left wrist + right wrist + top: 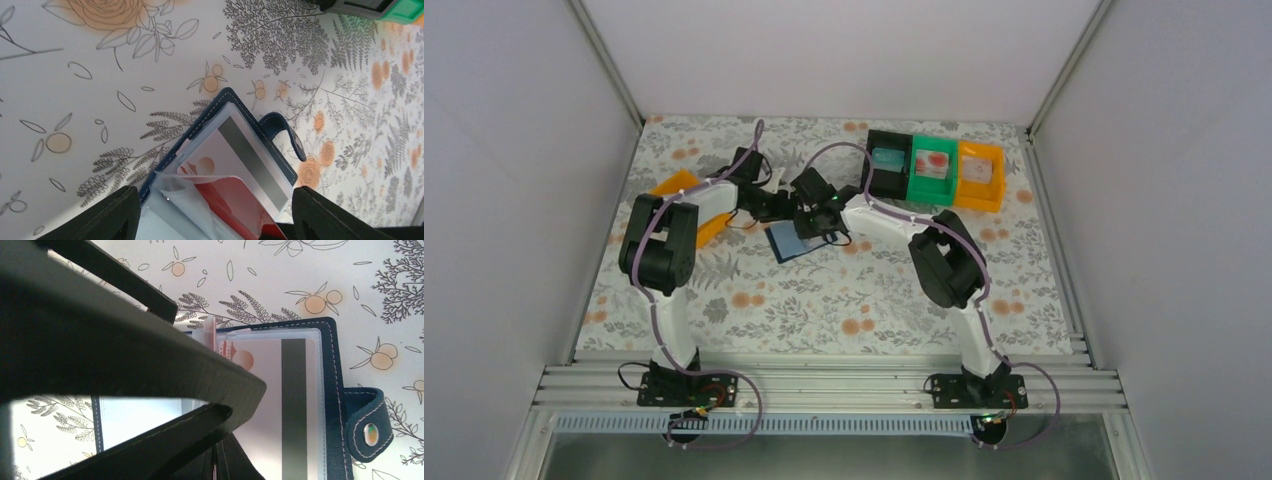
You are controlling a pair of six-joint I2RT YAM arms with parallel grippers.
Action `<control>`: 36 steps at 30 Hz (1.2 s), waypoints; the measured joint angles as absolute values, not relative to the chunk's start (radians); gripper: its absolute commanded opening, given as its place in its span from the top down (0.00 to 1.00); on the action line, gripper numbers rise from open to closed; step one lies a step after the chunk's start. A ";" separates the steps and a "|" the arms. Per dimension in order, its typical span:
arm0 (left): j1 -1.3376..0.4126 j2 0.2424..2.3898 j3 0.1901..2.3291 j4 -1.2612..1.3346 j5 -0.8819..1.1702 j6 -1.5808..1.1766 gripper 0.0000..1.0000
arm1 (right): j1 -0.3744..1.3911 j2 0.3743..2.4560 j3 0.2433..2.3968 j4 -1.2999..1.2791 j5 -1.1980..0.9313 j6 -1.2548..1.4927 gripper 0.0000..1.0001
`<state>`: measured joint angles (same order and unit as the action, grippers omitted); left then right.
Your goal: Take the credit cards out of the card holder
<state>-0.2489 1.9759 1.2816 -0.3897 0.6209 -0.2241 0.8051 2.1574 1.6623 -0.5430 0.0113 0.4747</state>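
From above you see only the two arms meeting over the wallet (786, 245), mid-table. Your left wrist camera shows it lying open: a striped card (239, 150) in a clear sleeve, a red card (235, 200) nearer the lens, and the left claw (215, 220) spread wide on either side. Your right wrist camera shows the right claw (242, 402) pressed together over that striped card; whether it pinches anything, you can't tell. The black bin (886, 185) holds something teal, the green bin (931, 190) something red and white, and the orange bin (980, 195) something pale.

Floral table (824, 300) bears the card holder (790, 243), a bin row (933, 170), an orange bin (674, 184)
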 measured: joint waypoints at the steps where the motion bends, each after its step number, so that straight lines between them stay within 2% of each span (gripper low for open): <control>1: -0.249 1.977 1.283 -0.389 0.617 -0.224 0.32 | 0.807 2.165 1.674 -0.550 0.015 0.474 0.96; 5: -0.250 1.993 1.292 -0.386 0.609 -0.224 0.41 | 0.819 2.183 1.708 -0.567 0.037 0.474 0.96; 10: -0.254 2.005 1.298 -0.387 0.619 -0.227 0.65 | 0.835 2.191 1.724 -0.575 0.058 0.469 0.96; 14: -0.254 2.004 1.299 -0.384 0.635 -0.231 0.83 | 0.842 2.202 1.743 -0.582 0.063 0.469 0.77; 18: -0.251 2.000 1.296 -0.391 0.637 -0.218 0.97 | 0.844 2.202 1.751 -0.589 0.049 0.458 0.64; 22: -0.245 1.990 1.254 -0.397 0.652 -0.204 0.97 | 0.844 2.189 1.723 -0.596 0.022 0.420 0.47; 25: -0.244 1.977 1.231 -0.397 0.668 -0.195 0.98 | 0.840 2.120 1.634 -0.550 -0.044 0.390 0.42; 31: -0.245 1.974 1.218 -0.380 0.727 -0.175 0.98 | 0.738 1.854 1.385 -0.360 -0.345 0.362 0.41; 36: -0.245 1.959 1.172 -0.355 0.778 -0.142 0.98 | 0.565 1.874 1.284 -0.219 -0.568 0.376 0.40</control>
<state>-0.2451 1.9591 1.1717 -0.3553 0.7784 -0.1421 0.5648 1.8744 1.2839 -0.2188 -0.5682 0.3763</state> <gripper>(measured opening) 0.028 0.588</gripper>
